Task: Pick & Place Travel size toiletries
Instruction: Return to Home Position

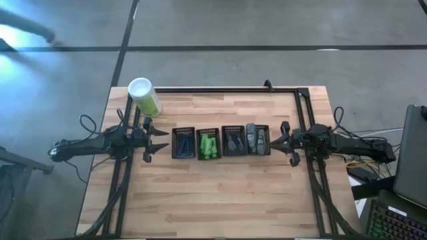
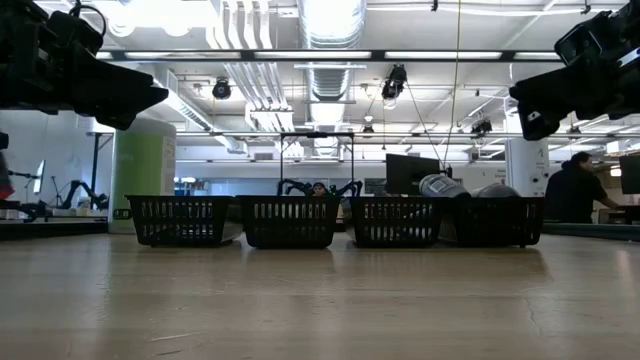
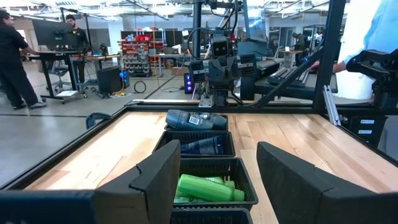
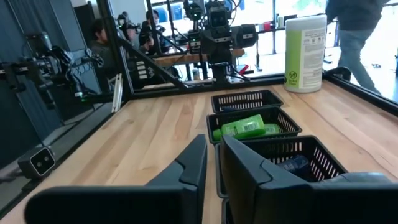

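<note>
Closest to me, the light wooden tabletop is lying bare. Past it, four black mesh baskets are sitting in a tight row across the middle of the table. Every one of the travel size toiletries I can make out is resting in them. The thin dark razors are in the left-end basket, the bright green bottles in the next and the dark blue tubes in the third. The grey tubes are in the right-end one, where one rounded grey tube is riding high, poking above the rim.

The left gripper is hovering just off the left end of the row, raised clear of the wood, its fingers spread wide and carrying nothing. The right gripper is hanging just off the right end, its fingers drawn almost together with nothing between them.

Farther back, a tall green canister with a white cap is standing near the far left corner, close behind the left arm. Beyond the table, a person in dark clothes is sitting at a desk.

To my eye the sorting looks finished, so the danger is in pulling away. If the right arm is swinging low as it retreats, it could clip that proud tube and roll it out. The left gripper's open fingers could snag the end basket's mesh and drag the row. A wide swing back on the left could also topple the canister.
</note>
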`<state>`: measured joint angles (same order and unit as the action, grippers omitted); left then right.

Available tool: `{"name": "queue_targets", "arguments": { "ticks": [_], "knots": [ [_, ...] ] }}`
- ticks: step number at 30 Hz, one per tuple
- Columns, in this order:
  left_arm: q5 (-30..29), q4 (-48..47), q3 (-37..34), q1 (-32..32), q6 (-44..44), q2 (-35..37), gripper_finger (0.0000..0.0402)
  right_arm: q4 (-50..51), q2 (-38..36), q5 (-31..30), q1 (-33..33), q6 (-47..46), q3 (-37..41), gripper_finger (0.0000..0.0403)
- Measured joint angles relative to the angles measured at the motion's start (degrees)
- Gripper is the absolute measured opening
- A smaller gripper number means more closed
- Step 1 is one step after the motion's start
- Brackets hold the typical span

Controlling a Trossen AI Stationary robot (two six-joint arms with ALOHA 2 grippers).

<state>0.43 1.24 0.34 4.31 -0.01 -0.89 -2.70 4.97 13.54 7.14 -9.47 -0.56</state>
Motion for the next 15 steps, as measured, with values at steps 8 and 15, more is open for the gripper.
{"name": "queue_targets", "arguments": {
  "ticks": [8, 15],
  "knots": [
    [0.00, 0.02, 0.00, -0.01, 0.00, -0.02, 0.0218, 0.02, 0.02, 0.00, 0.00, 0.00, 0.00, 0.0037],
    [-0.02, 0.04, 0.00, -0.01, 0.00, -0.02, 0.0218, 0.00, 0.01, -0.02, 0.00, 0.00, 0.00, 0.0054]
  ]
}}
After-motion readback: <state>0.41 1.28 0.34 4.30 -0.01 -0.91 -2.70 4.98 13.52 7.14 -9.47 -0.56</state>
